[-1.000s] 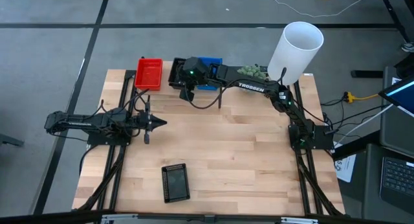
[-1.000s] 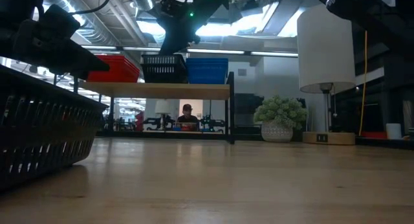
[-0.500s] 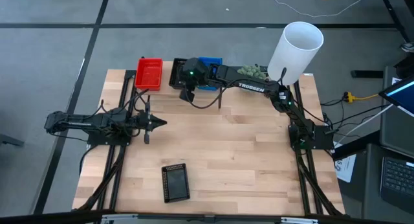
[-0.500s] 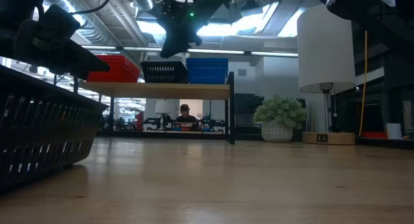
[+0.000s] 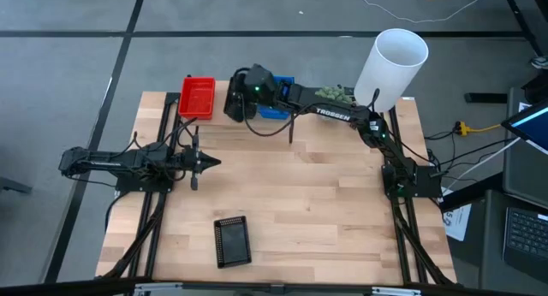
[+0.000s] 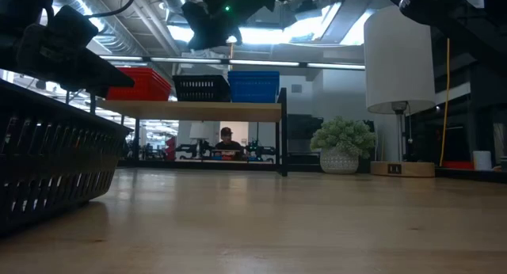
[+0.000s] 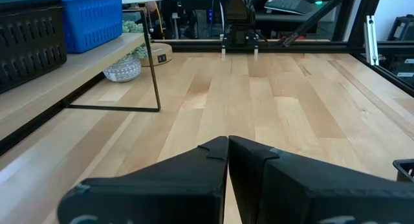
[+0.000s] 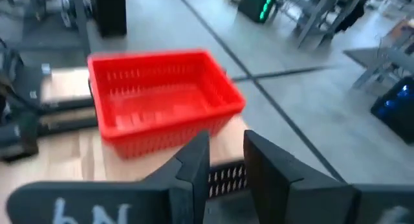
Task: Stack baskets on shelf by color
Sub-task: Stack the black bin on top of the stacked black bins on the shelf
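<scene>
On the shelf (image 6: 198, 109) at the table's far edge stand red baskets (image 6: 139, 84), black baskets (image 6: 201, 88) and blue baskets (image 6: 253, 85), side by side on their bases. One more black basket (image 5: 232, 241) lies flat on the table near its near edge. My right gripper (image 6: 207, 24) hangs open just above the black baskets on the shelf, touching nothing; its wrist view shows the red basket (image 8: 162, 101) ahead and black mesh between its fingers. My left gripper (image 5: 210, 162) is shut and hovers over the table's left part.
A white lamp (image 5: 391, 67) and a small potted plant (image 6: 342, 147) stand at the table's far right corner. The shelf's thin black legs (image 7: 155, 75) reach down to the table. Bare wood lies between the shelf and the near black basket.
The black basket under my right gripper sank a little and came to rest level on the shelf. My right gripper then rose clear of it and shifted slightly toward the red baskets, while the basket stayed where it was.
</scene>
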Motion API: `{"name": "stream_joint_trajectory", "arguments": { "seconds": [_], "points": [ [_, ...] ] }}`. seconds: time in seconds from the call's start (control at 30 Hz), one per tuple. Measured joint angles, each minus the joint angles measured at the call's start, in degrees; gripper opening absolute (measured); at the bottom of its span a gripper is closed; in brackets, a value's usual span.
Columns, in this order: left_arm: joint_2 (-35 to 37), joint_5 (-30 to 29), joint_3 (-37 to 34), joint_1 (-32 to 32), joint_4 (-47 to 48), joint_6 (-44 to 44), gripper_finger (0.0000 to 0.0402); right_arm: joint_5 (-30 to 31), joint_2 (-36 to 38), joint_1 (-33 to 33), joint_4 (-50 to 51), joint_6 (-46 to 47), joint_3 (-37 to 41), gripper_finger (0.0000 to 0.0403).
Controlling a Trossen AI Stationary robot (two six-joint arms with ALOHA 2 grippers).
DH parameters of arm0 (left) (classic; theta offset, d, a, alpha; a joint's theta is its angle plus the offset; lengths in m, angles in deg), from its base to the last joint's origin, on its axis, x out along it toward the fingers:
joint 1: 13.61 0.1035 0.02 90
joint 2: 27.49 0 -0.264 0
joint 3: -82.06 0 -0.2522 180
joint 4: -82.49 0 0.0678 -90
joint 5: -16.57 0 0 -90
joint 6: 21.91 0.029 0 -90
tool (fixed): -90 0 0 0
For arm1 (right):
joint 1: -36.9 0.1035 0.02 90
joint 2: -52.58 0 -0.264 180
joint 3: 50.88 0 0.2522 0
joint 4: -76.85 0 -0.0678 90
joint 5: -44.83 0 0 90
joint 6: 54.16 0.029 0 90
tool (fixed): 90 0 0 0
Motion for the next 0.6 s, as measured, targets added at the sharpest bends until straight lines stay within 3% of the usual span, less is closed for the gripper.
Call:
{"name": "stream_joint_trajectory", "arguments": {
  "seconds": [0.1, 0.27, 0.43, 0.6],
  "points": [
    [0.0, 0.0, 0.0, 0.0, 0.0, 0.0, 0.0005, -1.3, 0.0, 0.0, 0.1, 0.0, -0.1, 0.0094],
    [0.0, 0.0, 0.0, 0.0, 0.0, 0.0, 0.0005, -1.4, -0.4, 0.0, 10.6, 3.0, 0.0, 0.0094],
    [0.0, 0.0, 0.0, 0.0, 0.0, 0.0, 0.0005, 0.8, 0.6, 2.2, 10.8, 2.9, -1.2, 0.0094],
    [0.0, 0.0, 0.0, 0.0, 0.0, 0.0, 0.0005, -10.7, 3.6, 7.9, 17.1, 8.7, -0.9, 0.0094]
  ]
}}
